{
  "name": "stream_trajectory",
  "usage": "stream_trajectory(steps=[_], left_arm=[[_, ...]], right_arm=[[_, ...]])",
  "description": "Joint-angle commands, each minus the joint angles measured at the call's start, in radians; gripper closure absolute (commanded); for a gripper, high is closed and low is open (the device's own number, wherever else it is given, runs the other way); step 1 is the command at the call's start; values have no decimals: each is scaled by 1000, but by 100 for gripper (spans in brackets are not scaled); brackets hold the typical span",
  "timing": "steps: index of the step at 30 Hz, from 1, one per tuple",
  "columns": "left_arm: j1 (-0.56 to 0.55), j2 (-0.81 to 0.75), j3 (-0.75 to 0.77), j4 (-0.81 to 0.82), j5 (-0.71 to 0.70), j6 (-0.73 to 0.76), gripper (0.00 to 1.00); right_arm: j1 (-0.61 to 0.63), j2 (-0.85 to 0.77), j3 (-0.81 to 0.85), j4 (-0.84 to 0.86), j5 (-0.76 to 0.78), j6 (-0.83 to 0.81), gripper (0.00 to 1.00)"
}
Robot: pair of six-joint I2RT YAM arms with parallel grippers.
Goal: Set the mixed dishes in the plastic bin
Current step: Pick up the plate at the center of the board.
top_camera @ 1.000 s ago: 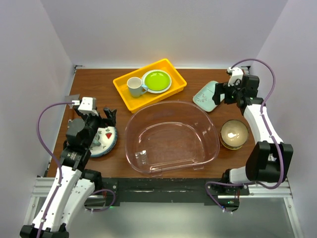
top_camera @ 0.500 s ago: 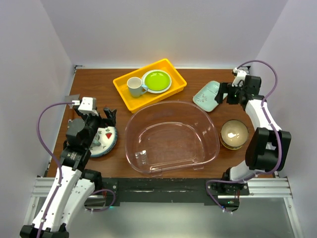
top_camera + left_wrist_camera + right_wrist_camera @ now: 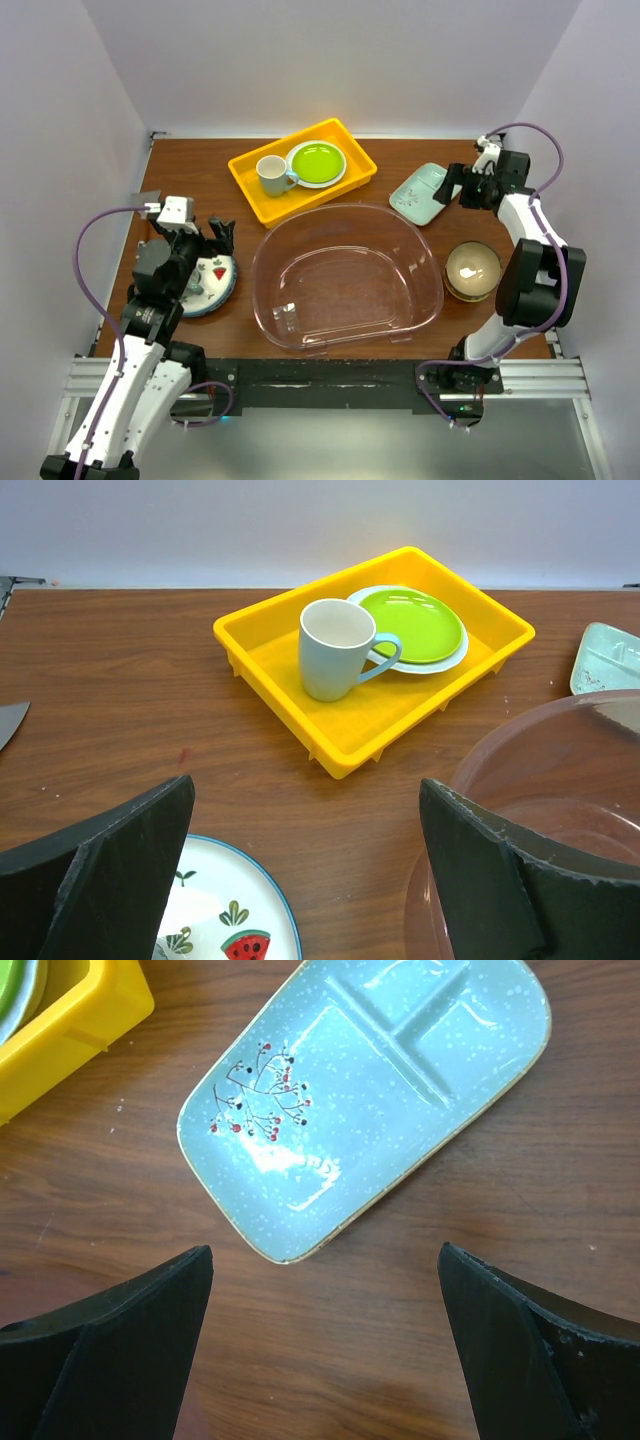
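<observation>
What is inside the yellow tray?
Inside the yellow tray are a white mug, upright, and a lime-green plate. From the left wrist view, the mug covers part of its rim.

I'm looking in on a robotics lab test cell: plain white panels (image 3: 70, 100) are boxing in a brown wooden table (image 3: 190, 180), aluminium rails (image 3: 560, 380) running along the frame's bottom edge.

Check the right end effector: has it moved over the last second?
Yes. The right end effector has come down a little, still by the mint-green tray, which lies where it was. Its jaws stand open.
</observation>
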Motion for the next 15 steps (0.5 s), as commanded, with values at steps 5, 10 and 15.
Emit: stream_trajectory(steps=[5,10,15], left_arm=[[9,-7,14,50,-3,18,0],[9,-5,14,50,-2,18,0],[9,-4,14,48,-2,18,0]], right_arm=[[-13,15,49,47,-53,43,1],[-24,27,40,74,-75,93,1],[-42,59,43,94,-50,159,1]])
